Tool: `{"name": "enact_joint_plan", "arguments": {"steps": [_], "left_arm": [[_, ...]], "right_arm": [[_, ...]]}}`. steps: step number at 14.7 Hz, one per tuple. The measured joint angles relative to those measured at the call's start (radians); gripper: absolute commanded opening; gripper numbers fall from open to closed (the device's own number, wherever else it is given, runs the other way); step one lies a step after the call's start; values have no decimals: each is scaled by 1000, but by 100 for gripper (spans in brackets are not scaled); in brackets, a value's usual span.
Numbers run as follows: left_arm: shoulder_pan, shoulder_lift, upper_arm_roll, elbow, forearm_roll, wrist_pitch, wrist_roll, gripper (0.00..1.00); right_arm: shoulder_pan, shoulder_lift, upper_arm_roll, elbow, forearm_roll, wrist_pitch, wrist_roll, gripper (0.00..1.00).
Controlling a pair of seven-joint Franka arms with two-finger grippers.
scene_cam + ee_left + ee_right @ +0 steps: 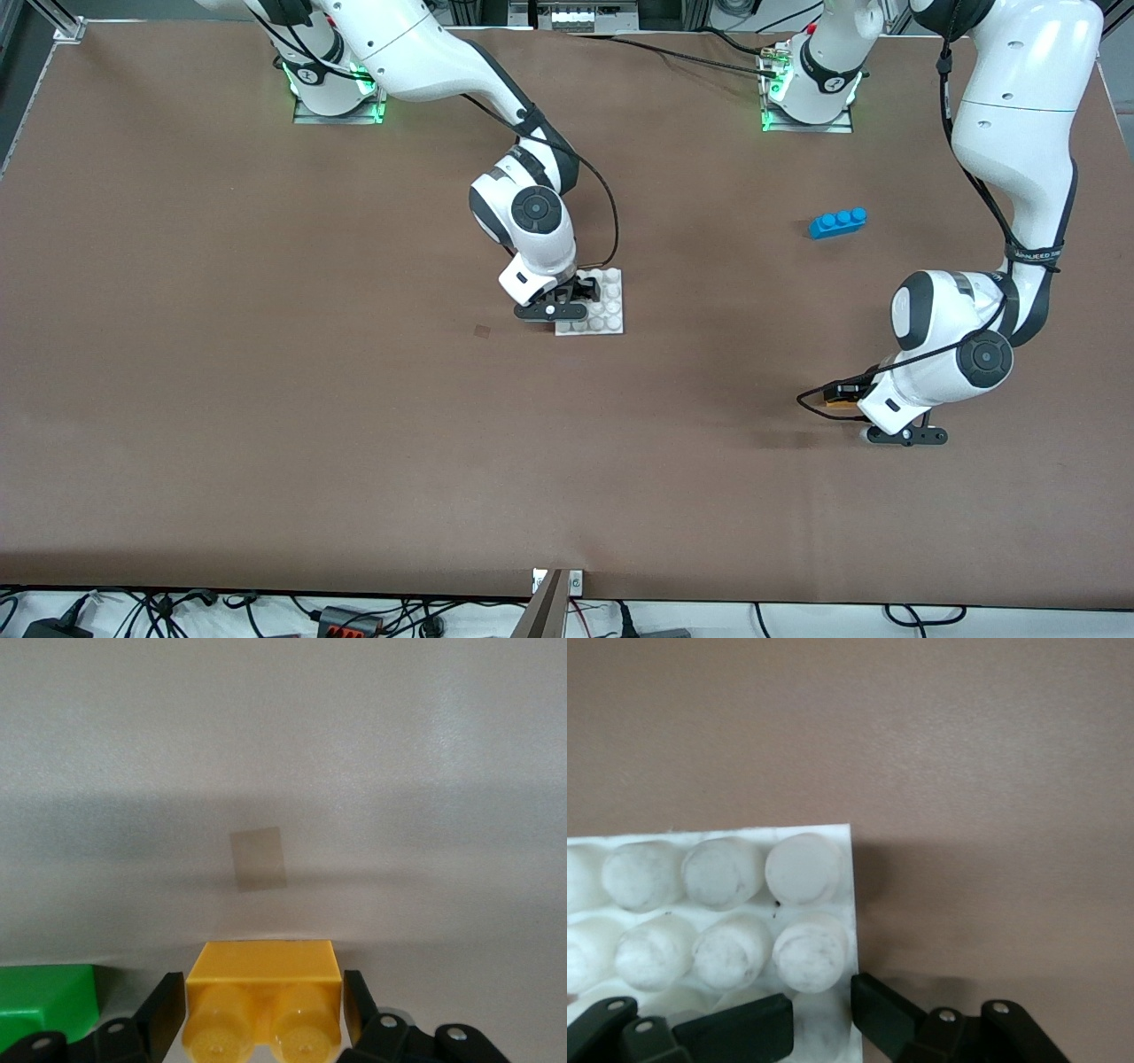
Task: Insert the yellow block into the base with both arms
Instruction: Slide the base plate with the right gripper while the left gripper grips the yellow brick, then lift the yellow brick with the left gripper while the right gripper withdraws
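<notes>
Right gripper [819, 1014] low at table centre, fingers clamped shut; left gripper [264, 1014] low, fingers straddling, near left arm's end.

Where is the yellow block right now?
The yellow block sits between the left gripper fingers, low at the table toward the left arm's end, beside a green brick.

I see both arms [1019, 133]: glossy white shells, black joint bands, black cables, green-lit bases, black screw-fastened finger links.

Yellow block [263, 1005] upright on table; white base [605, 307] flat, mid-table.
</notes>
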Motion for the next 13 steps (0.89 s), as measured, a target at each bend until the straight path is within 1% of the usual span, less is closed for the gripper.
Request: {"name": "enact_joint_plan", "arguments": {"steps": [3,7,9,11,13], "left_arm": [[0,0,0,0,0,0,7,67],[0,-1,-1,0,0,0,10,66],[-1,-5,-4,1,0,-1,11,66],[-1,-24,-18,7,0,-29,12,66],[-2,-59,-53,16,0,-77,12,66]], "right_arm": [[2,6,3,27,0,0,12,34],[5,1,4,48,0,-13,14,34],[4,-24,0,66,-1,-92,14,37],[-1,-76,-11,78,-1,-201,11,39],[-23,-145,-21,81,-3,-324,-33,47]]}}
